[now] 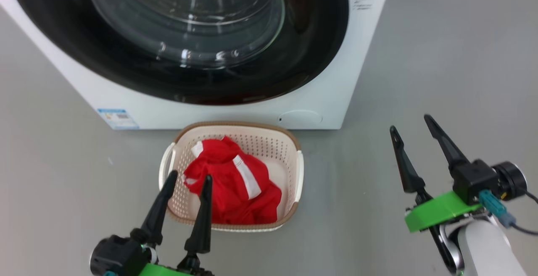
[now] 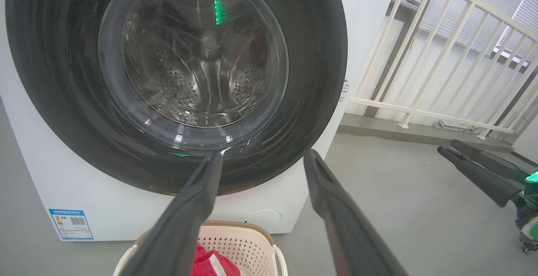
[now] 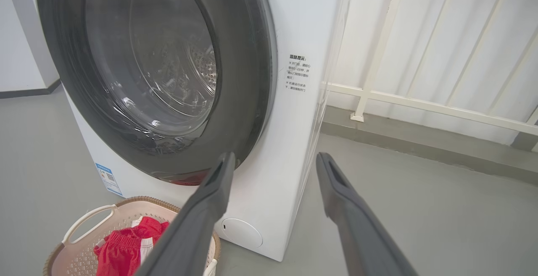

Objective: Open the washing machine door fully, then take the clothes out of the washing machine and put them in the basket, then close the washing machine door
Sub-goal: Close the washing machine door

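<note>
I judge the big white box-shaped washing machine (image 1: 349, 57) across the top of the frame finished with: its round black-rimmed glass door (image 1: 180, 28) looks flush to the front. The small cream perforated plastic basket (image 1: 235, 124) sits on the grey floor just below it at lower centre, handy for a short drop, with the bright red white-banded clothes (image 1: 235, 183) heaped inside. The left end effector (image 1: 189, 178), over the basket's near edge, and the right end effector (image 1: 410, 123), at right, are both spread wide and empty, so I reckon nothing is left to grip.

White washing machine (image 1: 332, 95), black-rimmed glass door (image 1: 189, 19) shut, red clothes (image 1: 235, 183) heaped in cream basket (image 1: 269, 143) — just before the machine.
</note>
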You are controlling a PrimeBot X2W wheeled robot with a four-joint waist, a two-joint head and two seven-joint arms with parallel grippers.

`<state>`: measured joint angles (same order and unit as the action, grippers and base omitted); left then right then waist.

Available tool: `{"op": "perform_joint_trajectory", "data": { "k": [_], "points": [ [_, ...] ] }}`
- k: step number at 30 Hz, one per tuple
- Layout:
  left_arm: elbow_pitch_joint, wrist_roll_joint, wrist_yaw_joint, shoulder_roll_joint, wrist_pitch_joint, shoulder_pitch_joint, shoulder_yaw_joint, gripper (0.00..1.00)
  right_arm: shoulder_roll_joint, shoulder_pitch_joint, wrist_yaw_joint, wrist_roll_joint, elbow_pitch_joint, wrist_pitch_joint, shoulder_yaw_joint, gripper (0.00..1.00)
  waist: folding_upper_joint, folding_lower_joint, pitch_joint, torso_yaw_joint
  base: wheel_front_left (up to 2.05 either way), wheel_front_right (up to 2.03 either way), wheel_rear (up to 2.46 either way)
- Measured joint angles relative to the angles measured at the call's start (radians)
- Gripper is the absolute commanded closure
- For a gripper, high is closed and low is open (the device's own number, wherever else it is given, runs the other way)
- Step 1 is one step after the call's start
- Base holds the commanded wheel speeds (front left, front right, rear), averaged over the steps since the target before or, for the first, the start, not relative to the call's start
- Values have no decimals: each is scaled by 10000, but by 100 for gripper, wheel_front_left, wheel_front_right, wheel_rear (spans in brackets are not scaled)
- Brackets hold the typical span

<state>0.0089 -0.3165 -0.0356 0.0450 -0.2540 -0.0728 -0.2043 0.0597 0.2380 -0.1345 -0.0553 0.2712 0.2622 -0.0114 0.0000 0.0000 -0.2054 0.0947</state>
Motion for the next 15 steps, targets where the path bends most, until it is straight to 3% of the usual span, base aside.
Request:
{"op": "perform_joint_trajectory", "data": {
  "k": [15],
  "points": [
    [324, 546, 13, 6, 0, 572, 259, 0, -123, -2439, 0, -19, -1776, -29, 863, 0, 0, 0, 1318, -795, 0, 0, 0]
  ]
}}
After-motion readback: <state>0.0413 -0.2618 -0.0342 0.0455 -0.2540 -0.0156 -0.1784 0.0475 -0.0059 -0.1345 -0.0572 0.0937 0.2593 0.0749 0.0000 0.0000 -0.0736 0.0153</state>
